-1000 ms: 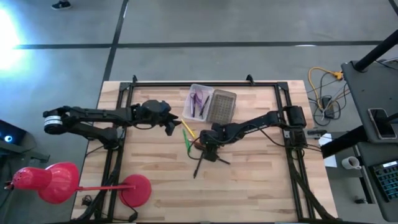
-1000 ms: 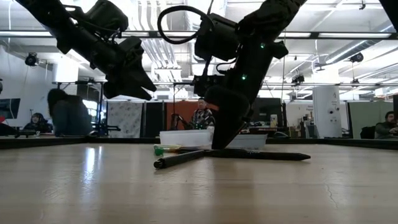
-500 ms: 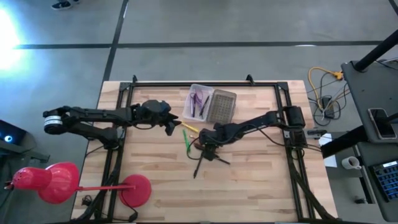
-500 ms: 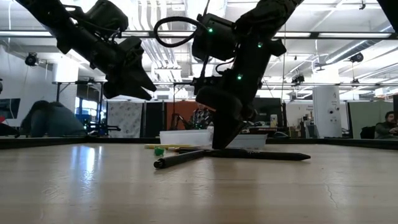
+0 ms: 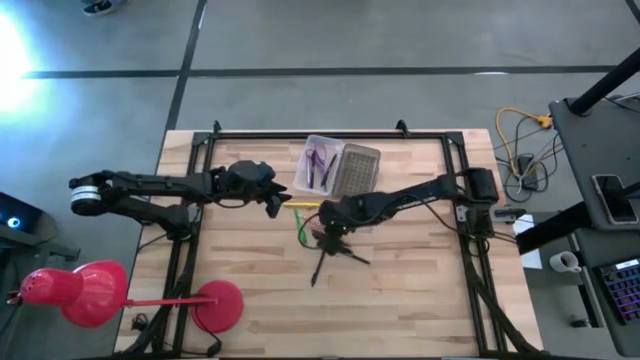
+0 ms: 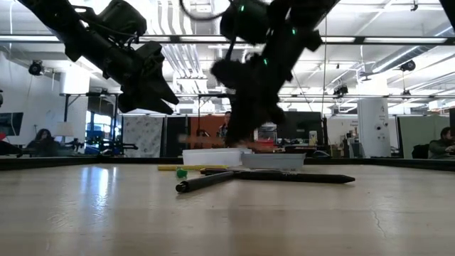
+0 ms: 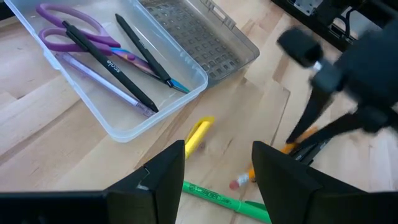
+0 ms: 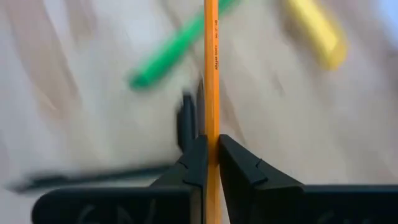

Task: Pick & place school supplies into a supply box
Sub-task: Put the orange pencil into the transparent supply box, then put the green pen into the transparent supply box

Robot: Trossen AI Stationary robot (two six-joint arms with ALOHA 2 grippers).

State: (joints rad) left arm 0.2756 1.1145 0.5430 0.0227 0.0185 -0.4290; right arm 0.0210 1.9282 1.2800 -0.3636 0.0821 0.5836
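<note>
Right pincer point(image 8: 210, 163) clamped, raised mid-table; left pincer point(image 7: 217, 171) spread, hovering alongside.
</note>
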